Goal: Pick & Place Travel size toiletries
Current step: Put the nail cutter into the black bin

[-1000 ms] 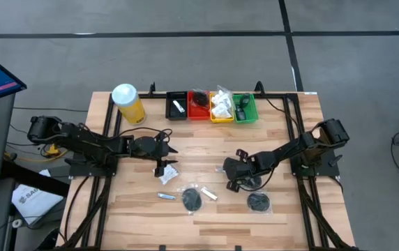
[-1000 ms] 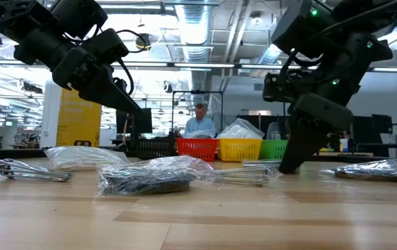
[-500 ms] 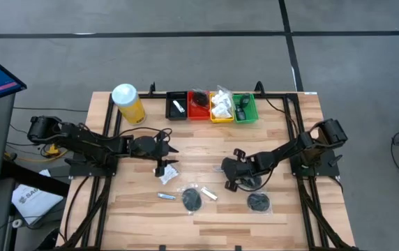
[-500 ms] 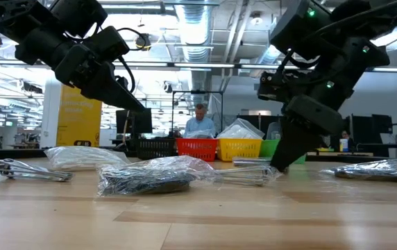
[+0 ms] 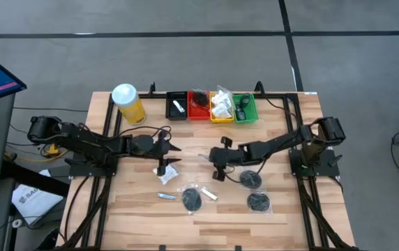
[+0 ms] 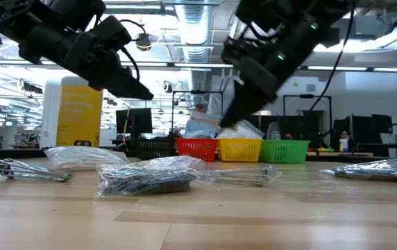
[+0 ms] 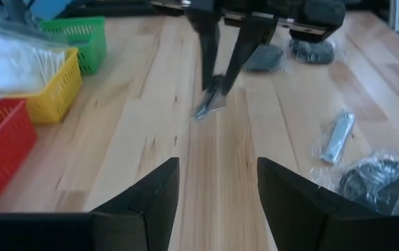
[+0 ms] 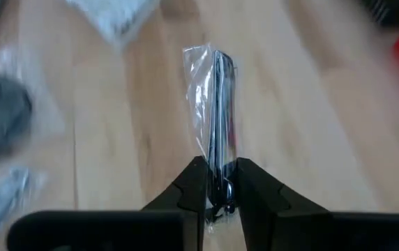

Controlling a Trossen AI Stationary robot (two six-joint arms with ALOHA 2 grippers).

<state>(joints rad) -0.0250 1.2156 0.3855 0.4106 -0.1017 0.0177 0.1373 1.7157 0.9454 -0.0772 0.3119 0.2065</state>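
A thin silver tube point(image 8: 218, 104) in clear wrap is held clamped in the closed jaws of the right gripper point(image 5: 216, 169) above the wooden surface point(image 5: 267, 113) near its middle, while the left gripper point(image 5: 166, 148) is held apart nearby, its jaws partly open and empty

You're looking at a light wooden table point(image 5: 283, 223) on a grey concrete floor point(image 5: 185, 63) crossed by dark lines point(image 5: 151, 33). Behind it, your low view shows an open hall: exposed ceiling ducts point(image 6: 197, 31), bright strip lights point(image 6: 32, 64), a yellow banner point(image 6: 79, 111) and a seated person point(image 6: 200, 119).
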